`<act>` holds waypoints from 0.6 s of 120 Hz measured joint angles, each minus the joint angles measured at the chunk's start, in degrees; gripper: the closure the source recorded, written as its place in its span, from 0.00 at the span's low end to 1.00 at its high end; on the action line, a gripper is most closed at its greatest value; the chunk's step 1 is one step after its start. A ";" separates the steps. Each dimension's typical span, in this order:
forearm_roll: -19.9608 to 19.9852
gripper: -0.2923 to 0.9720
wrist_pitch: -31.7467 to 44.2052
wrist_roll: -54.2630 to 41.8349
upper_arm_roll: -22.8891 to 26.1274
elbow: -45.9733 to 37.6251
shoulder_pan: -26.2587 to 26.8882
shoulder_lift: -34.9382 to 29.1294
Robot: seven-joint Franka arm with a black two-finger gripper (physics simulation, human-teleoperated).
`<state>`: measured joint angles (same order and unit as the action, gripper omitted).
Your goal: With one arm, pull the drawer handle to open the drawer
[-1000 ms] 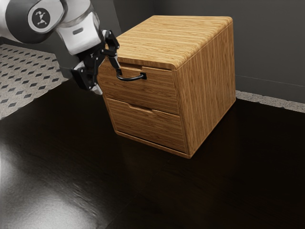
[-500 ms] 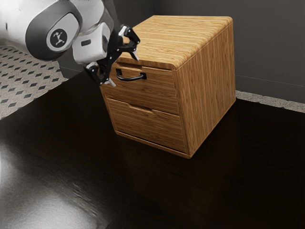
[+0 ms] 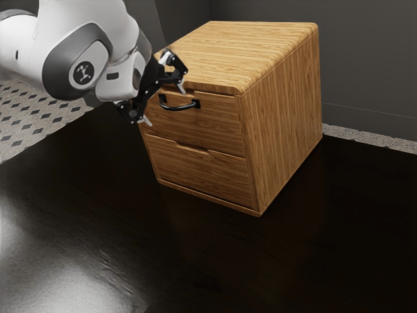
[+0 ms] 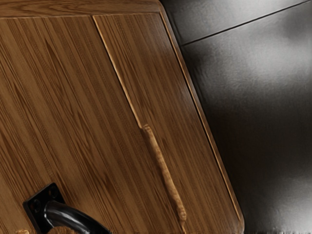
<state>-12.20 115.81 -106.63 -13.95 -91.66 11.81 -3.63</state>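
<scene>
a dark glossy floor [image 3: 98,248] carries a wooden cabinet [image 3: 280,117], which stands near the floor's far edge by the grey wall [image 3: 365,52]. the white arm [image 3: 78,59] reaches in from the exterior view's left to the cabinet's front. the top drawer [image 3: 212,127] sits flush in that front, closed, above the lower drawer [image 3: 202,166]. the gripper [image 3: 163,102] is at the top drawer's left edge, its fingers [image 3: 172,67] spread wide, clamped on nothing. the black handle [image 3: 179,107] lies along the top drawer's upper edge, its left end between the fingers; whether they touch it i cannot tell. in the wrist view the handle's mounting plate [image 4: 41,204] sits just under the hand.
</scene>
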 joint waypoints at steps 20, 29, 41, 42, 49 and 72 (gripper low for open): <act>0.05 0.23 2.42 -1.27 -0.38 -1.65 -0.78 0.00; 0.07 0.23 3.39 -1.73 -0.92 -2.36 -0.45 -0.04; 0.24 0.23 4.53 -2.24 -1.70 -3.17 -0.35 -0.08; 0.25 0.23 4.61 -2.27 -1.72 -3.24 -0.39 -0.07; 0.32 0.23 5.17 -2.50 -1.82 -3.50 -0.69 0.01; 0.40 0.23 6.91 -2.96 -2.32 -4.55 -0.54 0.22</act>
<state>-11.80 122.72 -109.59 -16.28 -96.21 11.27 -3.41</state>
